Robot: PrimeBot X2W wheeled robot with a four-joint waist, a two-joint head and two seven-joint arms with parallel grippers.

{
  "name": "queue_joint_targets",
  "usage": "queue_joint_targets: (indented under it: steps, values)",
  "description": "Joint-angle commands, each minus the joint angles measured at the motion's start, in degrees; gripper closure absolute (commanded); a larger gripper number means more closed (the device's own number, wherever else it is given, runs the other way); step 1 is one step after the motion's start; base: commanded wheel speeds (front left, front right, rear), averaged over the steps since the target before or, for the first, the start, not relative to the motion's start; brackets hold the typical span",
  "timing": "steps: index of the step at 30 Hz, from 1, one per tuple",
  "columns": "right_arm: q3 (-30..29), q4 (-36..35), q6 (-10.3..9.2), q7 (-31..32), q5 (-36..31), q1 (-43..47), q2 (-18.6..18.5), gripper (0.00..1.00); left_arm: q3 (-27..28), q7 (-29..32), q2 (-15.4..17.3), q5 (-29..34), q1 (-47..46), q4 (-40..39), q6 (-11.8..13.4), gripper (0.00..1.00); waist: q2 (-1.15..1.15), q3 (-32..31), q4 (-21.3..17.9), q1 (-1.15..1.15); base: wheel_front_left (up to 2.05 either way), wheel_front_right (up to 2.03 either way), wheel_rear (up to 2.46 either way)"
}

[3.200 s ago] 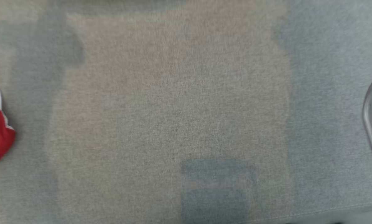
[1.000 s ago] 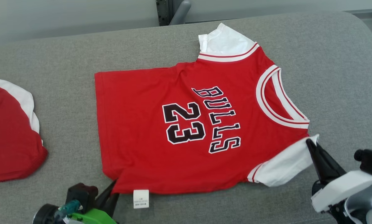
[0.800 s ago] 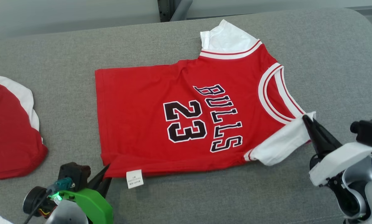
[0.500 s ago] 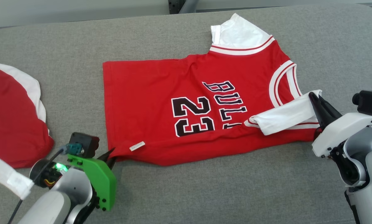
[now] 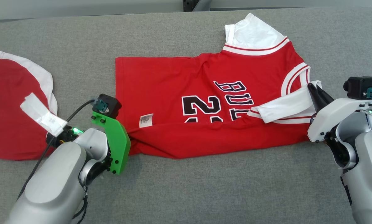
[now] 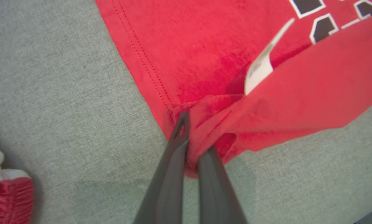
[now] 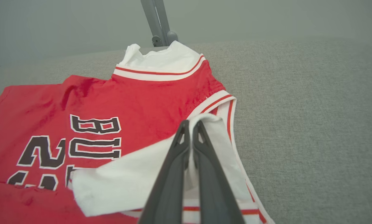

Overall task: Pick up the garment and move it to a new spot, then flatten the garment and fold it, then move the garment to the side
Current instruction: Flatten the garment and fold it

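The red garment point(image 5: 204, 93) lies on the grey surface point(image 5: 204, 193), apart from a spare jersey point(image 5: 5, 109). The left gripper point(image 6: 193, 140) has its fingers clamped on the hem corner nearest that jersey. The right gripper point(image 7: 191, 124) has its fingers pinching the white sleeve at the end farthest from it.

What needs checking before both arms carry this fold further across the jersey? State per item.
1. Left claw shut on the hem corner of the jersey: ok.
2. Right claw shut on the near white sleeve: ok.
3. Both fabric layers caught in the left claw: cannot tell.
4. Folded flap smooth: not ok, bunched by the left claw.
5. Far sleeve tucked in: not ok, it sticks out.
6. Other red garment apart from the jersey: ok.
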Motion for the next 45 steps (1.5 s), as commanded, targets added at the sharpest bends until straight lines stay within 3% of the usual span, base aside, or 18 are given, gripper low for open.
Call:
queue_joint_targets:
  steps: [1,6,7,8,9,11,15,20,28,32,40,45]
  values:
    - [0.15,0.83,-0.03,-0.45,-0.54,-0.96,-0.37,1.0,-0.36,0.51,-0.46,0.13,-1.76,1.28,-0.5,1.0,0.0,-0.04,-0.07,0.0,0.0,0.0,0.0]
    - [0.84,3.23,-0.02,-1.86,-2.2,-2.6,-0.27,1.0,-1.1,0.82,-1.86,0.02,-5.13,6.55,-1.14,1.0,0.0,-0.28,-0.56,0.0,0.0,0.0,0.0]
    - [1.08,3.67,-0.02,-2.19,-2.34,-2.81,-0.08,1.0,-1.17,0.6,-2.31,-0.04,-5.44,7.42,-1.19,0.69,0.0,-0.39,-0.68,0.0,0.0,0.0,0.0]
    - [1.29,3.87,-0.02,-2.75,-2.27,-3.11,0.07,1.0,-1.34,0.21,-2.69,-0.04,-5.64,8.27,-1.28,0.1,0.0,-0.47,-0.8,0.0,0.0,0.0,0.0]
    - [1.47,4.03,-0.02,-3.41,-2.35,-3.39,0.07,0.76,-1.45,-0.07,-2.92,-0.14,-5.68,8.89,-1.37,0.0,0.0,-0.56,-0.9,0.0,0.0,0.0,0.0]
    - [2.21,4.31,-0.03,-4.2,-1.82,-3.29,-0.08,0.0,-1.5,-0.64,-3.24,-0.65,-5.28,10.02,-1.58,0.0,0.0,-0.82,-0.99,0.0,0.0,0.0,0.0]
    - [3.0,2.2,-0.03,-8.11,-1.31,-0.74,-1.63,0.0,-0.52,-4.8,-3.15,-1.27,-2.9,10.8,-0.74,0.0,0.0,-2.24,-0.68,0.0,0.0,0.0,0.0]
    - [1.91,-2.13,-0.03,-11.65,-2.66,3.41,-2.81,0.0,1.4,-10.27,-2.97,-1.92,1.81,8.72,2.08,0.0,0.0,-3.46,-0.41,0.0,0.0,0.0,0.0]
    - [-3.36,-10.76,-0.03,-18.13,-7.37,12.88,-1.06,0.0,6.31,-23.61,-2.54,-2.53,12.96,2.84,8.8,0.0,0.0,-5.46,-0.46,0.0,0.0,0.0,0.0]
    - [-5.64,-13.75,-0.03,-22.11,-10.88,18.19,0.13,0.0,7.37,-30.27,-2.89,-2.2,19.17,-0.37,10.88,0.0,0.0,-6.84,-0.43,0.0,0.0,0.0,0.0]
    - [-8.97,-13.43,-0.03,-27.28,-16.52,27.69,2.71,0.0,6.34,-43.52,-2.75,1.5,30.22,-4.53,12.63,0.0,0.0,-11.12,-0.04,0.0,0.0,0.0,0.0]
    - [-10.52,-11.41,-0.03,-28.29,-17.91,31.94,3.78,0.0,6.99,-50.41,-3.58,2.95,34.66,-3.41,12.24,0.0,0.0,-14.09,0.87,0.0,0.0,0.0,0.0]
